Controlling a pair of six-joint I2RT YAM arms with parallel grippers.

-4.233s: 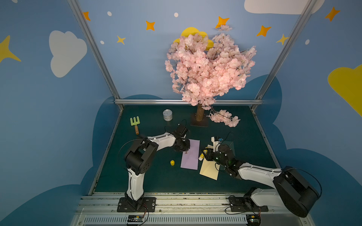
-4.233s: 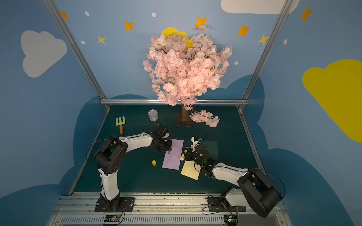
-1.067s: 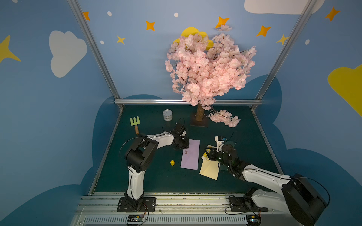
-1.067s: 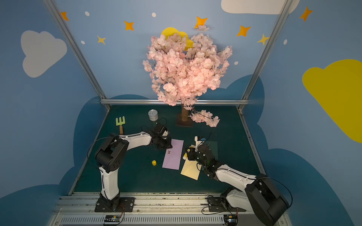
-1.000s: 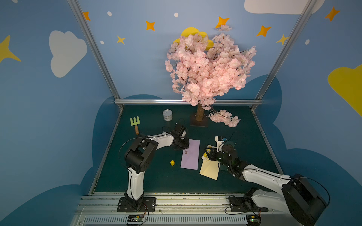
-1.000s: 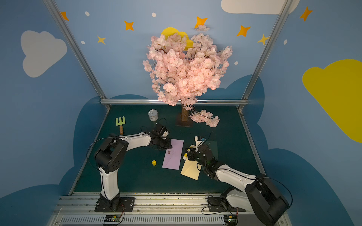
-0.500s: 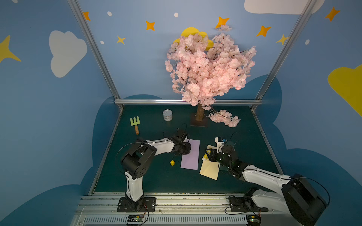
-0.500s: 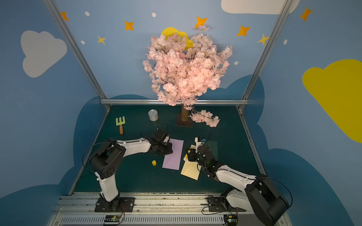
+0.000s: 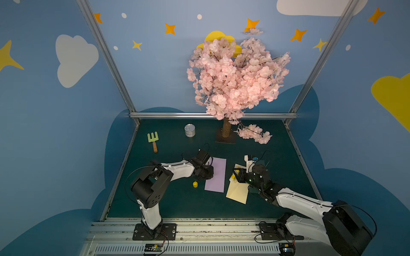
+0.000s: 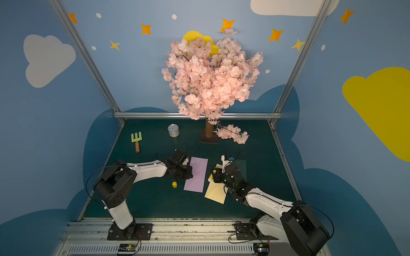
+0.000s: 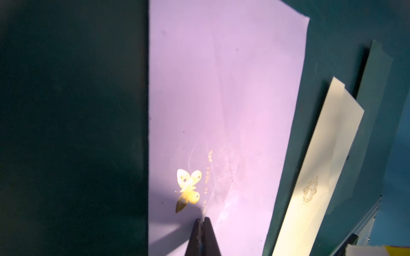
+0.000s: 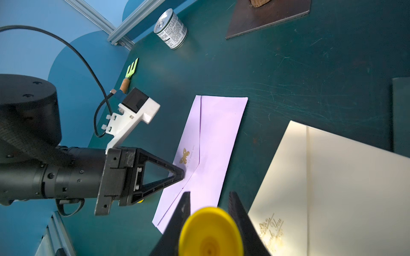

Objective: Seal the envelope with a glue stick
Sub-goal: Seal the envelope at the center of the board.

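A purple envelope [image 9: 218, 177] [image 10: 198, 177] lies flat mid-table with its flap folded down. My left gripper [image 9: 211, 174] [image 11: 202, 221] is shut, and its tips press on the flap beside the gold butterfly print [image 11: 188, 190]; the right wrist view shows that contact too, left gripper [image 12: 182, 174] on envelope [image 12: 219, 133]. My right gripper [image 9: 236, 175] [image 12: 209, 195] is shut on the yellow glue stick [image 12: 209, 232] [image 10: 213, 177], held just right of the purple envelope and over a cream envelope [image 9: 237, 191]. A small yellow cap [image 9: 195, 184] [image 10: 174, 184] lies loose on the mat.
A tin can [image 9: 190, 130], a green hand fork [image 9: 153, 140], the blossom tree's trunk and base plate [image 9: 226, 135] and a fallen blossom branch [image 9: 253, 134] stand further back. A dark green sheet [image 10: 240, 164] lies behind the right gripper. Metal rails edge the mat.
My left gripper slid along the purple envelope's left side, from its far end toward the middle, and now rests on the flap. The right arm with the glue stick barely moved.
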